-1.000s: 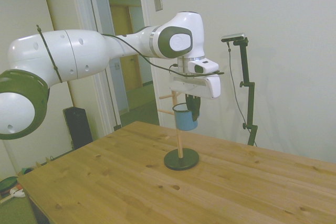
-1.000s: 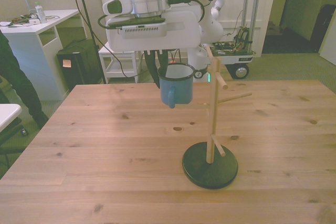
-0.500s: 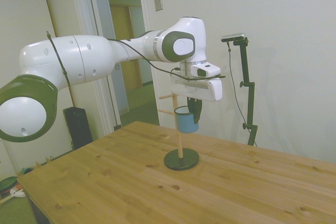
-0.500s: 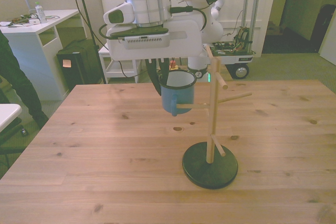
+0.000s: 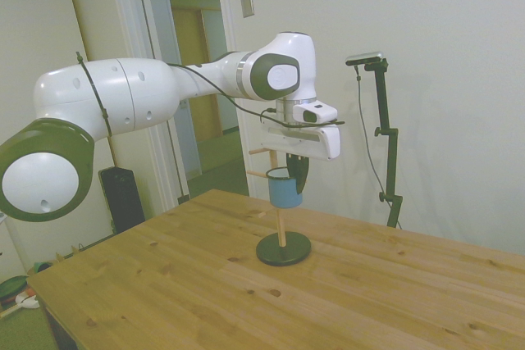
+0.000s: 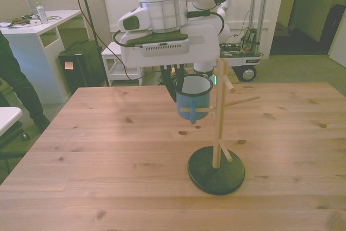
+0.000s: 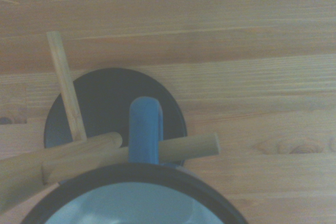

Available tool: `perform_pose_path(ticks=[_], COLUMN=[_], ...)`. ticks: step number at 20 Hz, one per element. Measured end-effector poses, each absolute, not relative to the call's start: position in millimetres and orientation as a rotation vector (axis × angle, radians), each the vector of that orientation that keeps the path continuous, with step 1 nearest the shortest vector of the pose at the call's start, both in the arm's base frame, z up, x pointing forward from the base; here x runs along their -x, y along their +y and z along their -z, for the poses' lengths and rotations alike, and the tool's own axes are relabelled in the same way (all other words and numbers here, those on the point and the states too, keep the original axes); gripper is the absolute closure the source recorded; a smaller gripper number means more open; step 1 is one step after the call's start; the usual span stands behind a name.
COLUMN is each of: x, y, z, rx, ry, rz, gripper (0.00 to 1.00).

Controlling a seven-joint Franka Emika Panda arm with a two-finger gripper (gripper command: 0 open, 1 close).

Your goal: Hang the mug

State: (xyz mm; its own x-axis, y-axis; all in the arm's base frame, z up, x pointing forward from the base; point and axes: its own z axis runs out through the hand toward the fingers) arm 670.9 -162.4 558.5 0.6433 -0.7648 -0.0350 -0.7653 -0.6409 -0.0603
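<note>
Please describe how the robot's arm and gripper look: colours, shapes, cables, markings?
The arm is glossy white, built of rounded segments with dark grey joint caps and a metallic ring near the wrist. A thin black cable runs along it, held by a black strap. The gripper has a flat, wide white body with a slotted vent on its face and dark fingers beneath.

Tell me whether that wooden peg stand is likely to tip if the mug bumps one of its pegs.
Probably not easily. The peg stand sits on a wide dark round base that looks heavy for its size. Its post is tall and thin, though, so a sideways shove from the mug high up might rock it. The slim pegs look stiff, but may bend under hard pressure.
</note>
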Motion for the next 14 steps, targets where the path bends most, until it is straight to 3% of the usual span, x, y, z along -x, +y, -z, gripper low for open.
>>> perform_pose_path(ticks=[2,3,14], x=[-672,-673,-660], y=[-155,-152,-154], z=[-559,-559,-561], rx=[2.794,2.797,2.787], ry=[1.284,1.278,1.288], rz=[-0.007,-0.007,0.013], gripper=[1.00,0.00,0.00])
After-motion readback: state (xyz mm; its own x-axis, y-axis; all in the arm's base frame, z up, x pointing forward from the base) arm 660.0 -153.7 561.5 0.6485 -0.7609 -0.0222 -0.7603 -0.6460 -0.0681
